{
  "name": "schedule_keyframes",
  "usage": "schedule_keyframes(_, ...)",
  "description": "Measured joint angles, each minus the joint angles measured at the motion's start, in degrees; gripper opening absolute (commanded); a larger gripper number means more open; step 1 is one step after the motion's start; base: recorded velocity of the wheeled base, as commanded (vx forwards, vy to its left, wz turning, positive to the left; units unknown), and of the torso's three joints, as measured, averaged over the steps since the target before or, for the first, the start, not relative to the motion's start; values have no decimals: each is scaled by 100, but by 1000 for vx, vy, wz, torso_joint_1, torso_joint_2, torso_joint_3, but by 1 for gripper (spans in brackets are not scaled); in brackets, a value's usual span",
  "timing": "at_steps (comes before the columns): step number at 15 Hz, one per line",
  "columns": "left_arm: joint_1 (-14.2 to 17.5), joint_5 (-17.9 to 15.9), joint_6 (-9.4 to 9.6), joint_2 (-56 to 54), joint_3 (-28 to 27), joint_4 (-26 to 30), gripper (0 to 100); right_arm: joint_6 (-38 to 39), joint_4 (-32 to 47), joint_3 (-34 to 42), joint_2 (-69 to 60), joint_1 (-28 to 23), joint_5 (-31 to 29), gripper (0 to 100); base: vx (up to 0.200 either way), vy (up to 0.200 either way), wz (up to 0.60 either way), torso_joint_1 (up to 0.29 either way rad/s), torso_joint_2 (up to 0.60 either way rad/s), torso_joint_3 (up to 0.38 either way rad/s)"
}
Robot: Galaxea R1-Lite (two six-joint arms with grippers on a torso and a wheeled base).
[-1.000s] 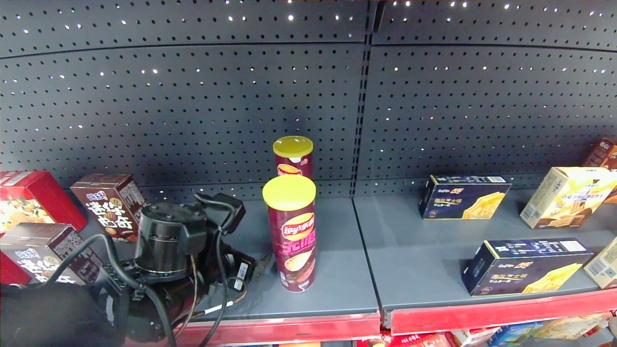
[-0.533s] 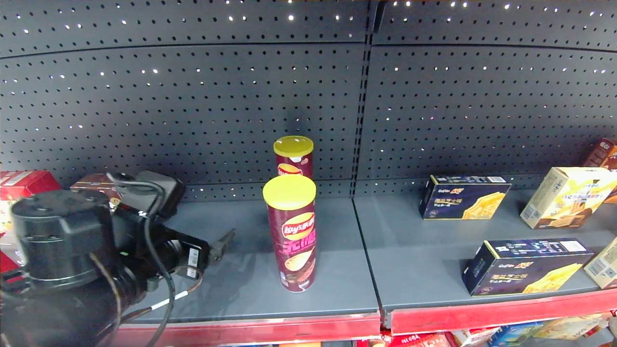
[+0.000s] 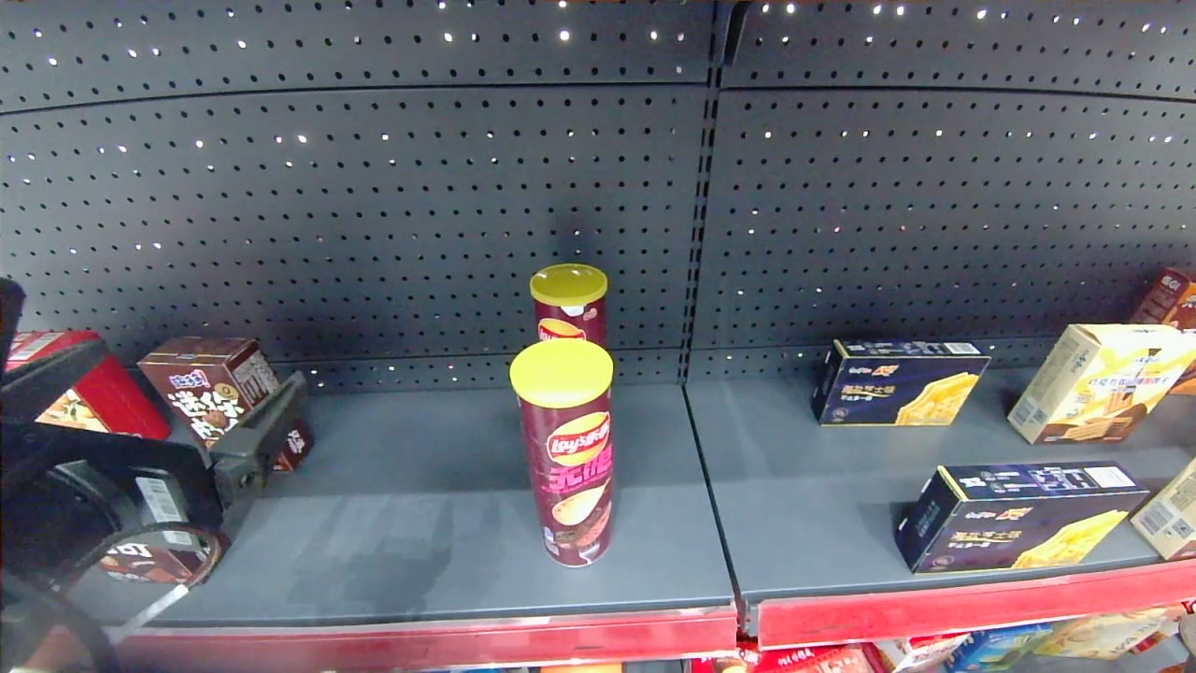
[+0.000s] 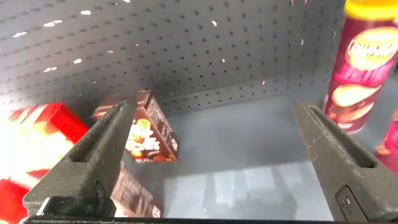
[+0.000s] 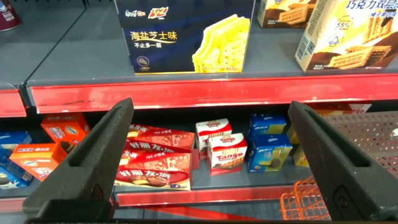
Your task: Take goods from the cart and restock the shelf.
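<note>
The left claw (image 4: 214,106) is wide open and holds nothing. It hangs at the left end of the shelf (image 3: 420,533), just beside a brown box (image 3: 210,388). The right claw (image 5: 211,107) is wide open too, with nothing in it. It sits low, in front of the red edge of the shelf. The corner of a red wire basket (image 5: 308,199) shows down there, and I think that is the cart.

Two chip cans stand up straight in the middle of the shelf. The front can (image 3: 565,467) is near the edge. The back can (image 3: 568,304) is right behind it, near the wall. They look well placed, so I think the step now is to get the next thing from the cart.

To do it well, the left claw should come straight out toward the robot, not sideways, so it does not knock the brown box. It should not go near the front can, because a tall thin can tips over easily. The claw should be open on the way down. It should take the next thing around its middle and squeeze softly, since boxes and cans can dent. The bare shelf to the left of the cans looks like a good spot for it. The dark blue boxes (image 3: 1014,519) on the right should be left alone.
</note>
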Motion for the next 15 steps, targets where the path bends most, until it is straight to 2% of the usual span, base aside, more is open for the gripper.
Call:
schedule_keyframes(1, -350, 244, -39, -33, 16, -2, 100, 0, 0, 0, 0, 0, 0, 100, 0, 0, 0, 0, 0, 0)
schedule_keyframes(3, -672, 339, -46, -11, 46, 2, 100, 0, 0, 0, 0, 0, 0, 100, 0, 0, 0, 0, 0, 0)
schedule_keyframes(5, -730, 315, -44, -4, 44, 4, 100, 0, 0, 0, 0, 0, 2, 100, 0, 0, 0, 0, 0, 0)
schedule_keyframes(7, -736, 301, -15, -4, -183, 17, 100, 0, -2, 0, 0, 2, 0, 100, 0, 0, 0, 0, 0, 0)
schedule_keyframes(9, -730, 293, 172, -4, -599, 118, 100, 0, 0, 0, 0, 0, 0, 100, 0, 0, 0, 0, 0, 0)
schedule_keyframes(10, -730, 290, 276, -6, -792, 449, 100, 0, -2, 0, 0, 0, 0, 100, 0, 0, 0, 0, 0, 0)
schedule_keyframes(12, -747, 288, 503, -12, -1492, 1479, 100, 0, 0, 0, 0, 0, 2, 100, 0, 0, 0, 0, 0, 0)
schedule_keyframes(15, -779, 205, 703, 13, -3313, 3791, 100, 0, -2, 0, 0, 2, 5, 100, 0, 0, 0, 0, 0, 0)
